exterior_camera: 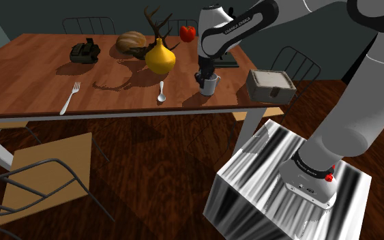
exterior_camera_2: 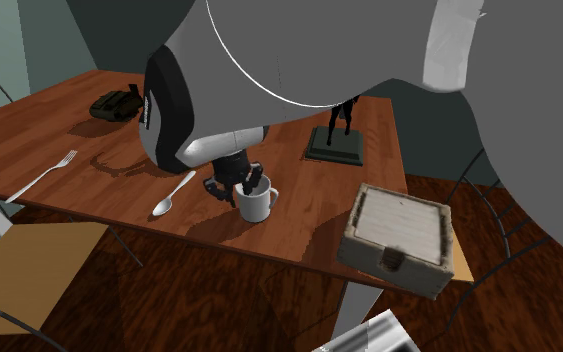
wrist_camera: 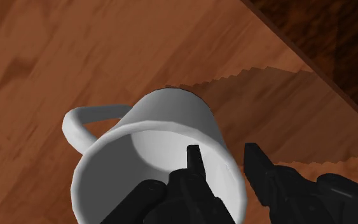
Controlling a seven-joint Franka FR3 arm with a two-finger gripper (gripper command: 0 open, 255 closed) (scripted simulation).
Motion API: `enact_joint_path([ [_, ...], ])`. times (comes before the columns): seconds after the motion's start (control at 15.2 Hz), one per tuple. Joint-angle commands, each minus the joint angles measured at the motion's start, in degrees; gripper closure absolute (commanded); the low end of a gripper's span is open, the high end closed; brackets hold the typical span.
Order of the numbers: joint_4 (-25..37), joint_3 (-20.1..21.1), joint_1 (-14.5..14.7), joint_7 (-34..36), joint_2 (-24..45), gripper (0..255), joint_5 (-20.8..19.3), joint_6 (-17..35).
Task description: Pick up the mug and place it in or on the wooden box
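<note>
We see the black gripper (wrist_camera: pixel 224 153) open, its fingers straddling the mug (wrist_camera: pixel 165 121) wall: one inside the bowl, one just outside and apart from it. The mug is smooth, white and round, with a looped handle, standing upright on the brown wood-grain table (exterior_camera: pixel 33 75) near its edge. A metal spoon (exterior_camera_2: pixel 174 193) lies beside it. The square, pale-topped box (exterior_camera_2: pixel 397 238) sits at the table's corner.

The white mug (exterior_camera: pixel 211 84) stands upright, my gripper (wrist_camera: pixel 222 153) straddling its wall; the grey box (exterior_camera: pixel 271 85) sits apart at the table (exterior_camera: pixel 33 75) corner.
</note>
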Motion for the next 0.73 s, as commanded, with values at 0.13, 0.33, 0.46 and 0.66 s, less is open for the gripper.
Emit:
enact_joint_path([
  [0.13, 0.00, 0.00, 0.00, 0.00, 0.00, 255, 0.00, 0.00],
  [0.33, -0.01, 0.00, 0.00, 0.00, 0.00, 255, 0.00, 0.00],
  [0.46, 0.00, 0.00, 0.00, 0.00, 0.00, 255, 0.00, 0.01],
  [0.66, 0.91, 0.04, 0.00, -0.22, -1.23, 255, 0.19, -2.13],
])
